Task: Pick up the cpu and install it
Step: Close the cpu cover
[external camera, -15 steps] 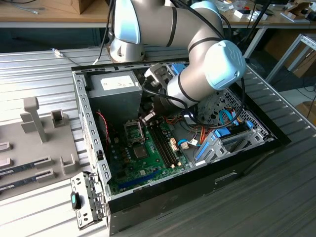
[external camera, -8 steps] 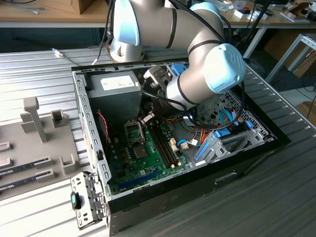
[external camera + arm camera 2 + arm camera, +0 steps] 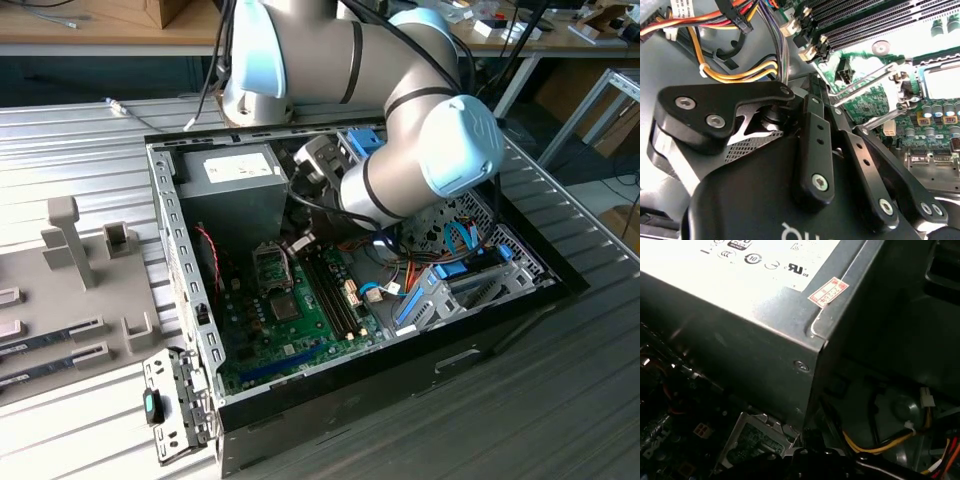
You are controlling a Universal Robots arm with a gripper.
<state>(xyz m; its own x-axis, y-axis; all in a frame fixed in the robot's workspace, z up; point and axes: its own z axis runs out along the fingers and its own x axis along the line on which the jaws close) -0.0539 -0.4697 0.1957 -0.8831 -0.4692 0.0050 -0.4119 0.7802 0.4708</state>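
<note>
One red-and-white sticker (image 3: 829, 292) on grey power supply (image 3: 765, 325) edge

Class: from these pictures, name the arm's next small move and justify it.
Probably a small shift toward the open socket, checking alignment first: the tool hangs inside the computer case, beside the motherboard, and the socket's latch stands raised. The tool carries no chip.

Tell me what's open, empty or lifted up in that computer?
Computer case, open, side panel off.
Memory slots, empty.
Socket lever, swung up.
Robot arm, bent down into the case.
</note>
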